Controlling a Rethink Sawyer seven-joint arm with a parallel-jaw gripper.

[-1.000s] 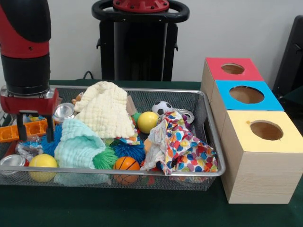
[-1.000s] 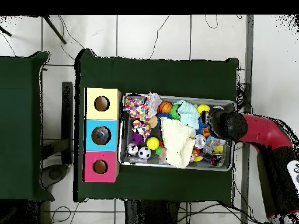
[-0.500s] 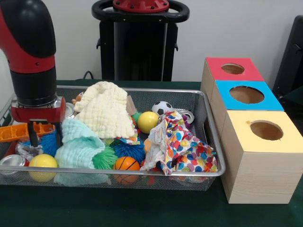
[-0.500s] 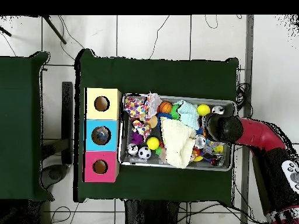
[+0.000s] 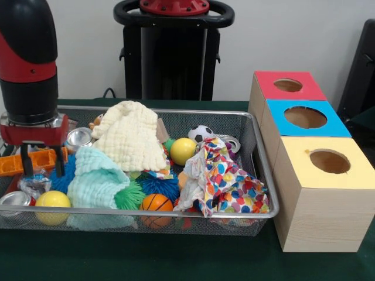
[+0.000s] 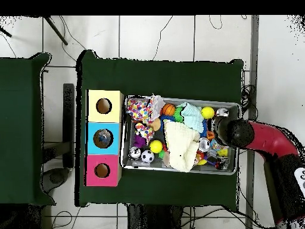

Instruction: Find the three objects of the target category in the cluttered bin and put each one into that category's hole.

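The silver wire-mesh bin (image 5: 261, 170) holds a jumble of balls, cloths and cans. My gripper (image 5: 42, 168) hangs over its left end with the fingers (image 5: 26, 164) apart and nothing between them. Just below the fingertips lies a crinkly clear and blue packet (image 5: 34, 182), next to a blue spiky ball (image 5: 61, 178). No other packet shows clearly. In the overhead view the arm's head (image 6: 229, 131) covers the bin's right end (image 6: 237, 119). The red (image 5: 287, 85), blue (image 5: 304, 117) and yellow (image 5: 328, 161) boxes, each with a round hole, stand beside the bin.
Around the gripper lie an orange block (image 5: 38, 158), two metal cans (image 5: 79, 139) (image 5: 14, 199), a yellow ball (image 5: 53, 200) and a mint cloth (image 5: 96, 178). A cream cloth (image 5: 129, 134) and a spotted cloth (image 5: 225, 181) cover the middle and right.
The gripper dipped right and down beside the mint cloth half a second ago, then moved back left and rose a little. It stays open and empty.
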